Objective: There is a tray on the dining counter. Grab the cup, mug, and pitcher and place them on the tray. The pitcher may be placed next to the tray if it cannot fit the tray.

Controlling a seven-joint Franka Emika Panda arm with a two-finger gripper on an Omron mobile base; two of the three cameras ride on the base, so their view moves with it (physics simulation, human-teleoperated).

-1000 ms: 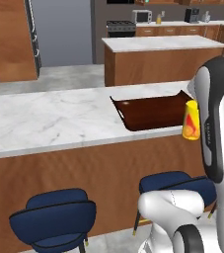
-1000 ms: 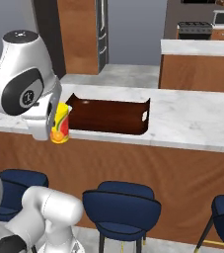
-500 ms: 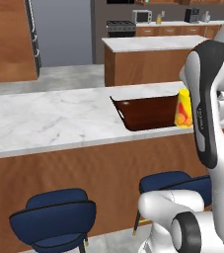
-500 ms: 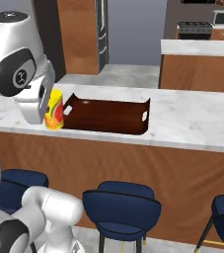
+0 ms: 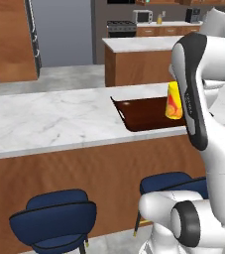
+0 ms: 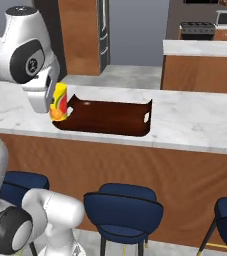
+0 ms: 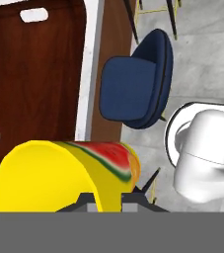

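Carried inward since a second ago, the yellow cup (image 5: 174, 100) has come closer to the dark wooden tray (image 6: 110, 118) but is still short of it, in front of the counter's edge, and the arm has swung in with it. The claw (image 7: 107, 195) is pinching the cup – in the hand view the tumbler's yellow wall with its red-orange mark sits right between the finger tips, with the tray floor and one handle slot (image 7: 34, 15) beyond it.

The cup looks clear of the tray floor, so the step in hand appears to be the carry to the tray, before the set-down. To do it well: keep the cup upright, bring it further in, past the raised rim (the mug and perhaps the pitcher need room too), lower straight down onto the wood of the tray on the marble table (image 5: 49, 121), and only then let go – releasing high risks a tip or a roll toward the blue stools (image 6: 122, 209).
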